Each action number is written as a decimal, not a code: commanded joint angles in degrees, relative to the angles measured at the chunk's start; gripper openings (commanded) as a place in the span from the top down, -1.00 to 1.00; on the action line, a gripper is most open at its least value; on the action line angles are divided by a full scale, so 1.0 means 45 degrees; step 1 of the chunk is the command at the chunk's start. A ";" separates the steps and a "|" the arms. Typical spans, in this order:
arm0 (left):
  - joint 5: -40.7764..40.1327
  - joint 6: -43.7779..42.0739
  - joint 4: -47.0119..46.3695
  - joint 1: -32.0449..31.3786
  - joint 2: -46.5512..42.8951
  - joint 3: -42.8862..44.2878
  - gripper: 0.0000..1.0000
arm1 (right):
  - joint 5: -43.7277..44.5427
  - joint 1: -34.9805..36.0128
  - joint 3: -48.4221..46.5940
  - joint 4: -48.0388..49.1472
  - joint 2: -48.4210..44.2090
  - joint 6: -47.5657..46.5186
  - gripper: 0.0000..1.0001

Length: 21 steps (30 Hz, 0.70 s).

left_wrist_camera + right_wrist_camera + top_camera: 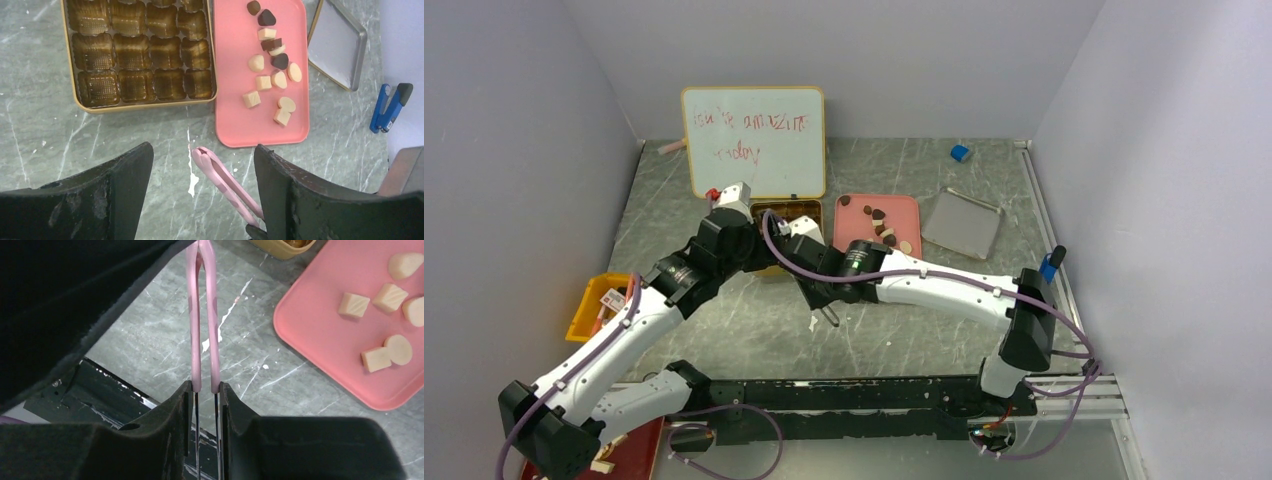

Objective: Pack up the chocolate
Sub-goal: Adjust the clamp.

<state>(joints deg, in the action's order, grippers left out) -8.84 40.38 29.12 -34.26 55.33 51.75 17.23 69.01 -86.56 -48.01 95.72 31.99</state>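
The chocolate (272, 65), dark brown and light tan pieces, lies loose on a pink tray (235, 75), which in the top view (906, 208) sits right of the golden box (140, 50). The box's moulded cells look empty. My right gripper (206, 389) is shut on a pair of pink tongs (202, 315), metal arms pinched between its fingers. The tongs' tips (202, 155) hang over the bare table, between the wide-apart fingers of my left gripper (202, 150), which is open. From above, both grippers meet near the box (796, 212).
A whiteboard (752, 140) leans on the back wall. A silver tray (337, 42) lies right of the pink one, with a blue clip (390, 107) nearer the right wall. A yellow bin (599, 305) stands at the left edge, under the left arm.
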 commanded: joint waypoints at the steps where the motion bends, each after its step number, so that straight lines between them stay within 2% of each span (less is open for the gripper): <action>1: 0.0510 0.0150 0.0032 -0.0181 -0.0352 0.0433 -0.56 | -0.0413 -0.0446 -0.1132 0.0602 0.0118 -0.0616 0.86; 10: 0.0515 0.0380 -0.0163 -0.0410 -0.0642 -0.0599 -0.53 | -0.0629 -0.0876 -0.2247 0.0167 0.0156 -0.0945 0.85; 21: -0.0155 0.0610 -0.0579 -0.1042 0.0028 -0.0691 -0.53 | -0.0727 -0.1051 -0.2383 -0.0225 -0.0373 -0.1057 0.85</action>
<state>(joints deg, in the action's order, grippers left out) -8.05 41.71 28.99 -37.82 54.46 48.47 14.41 64.77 -94.85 -50.09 97.08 28.21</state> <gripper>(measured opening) 0.766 0.259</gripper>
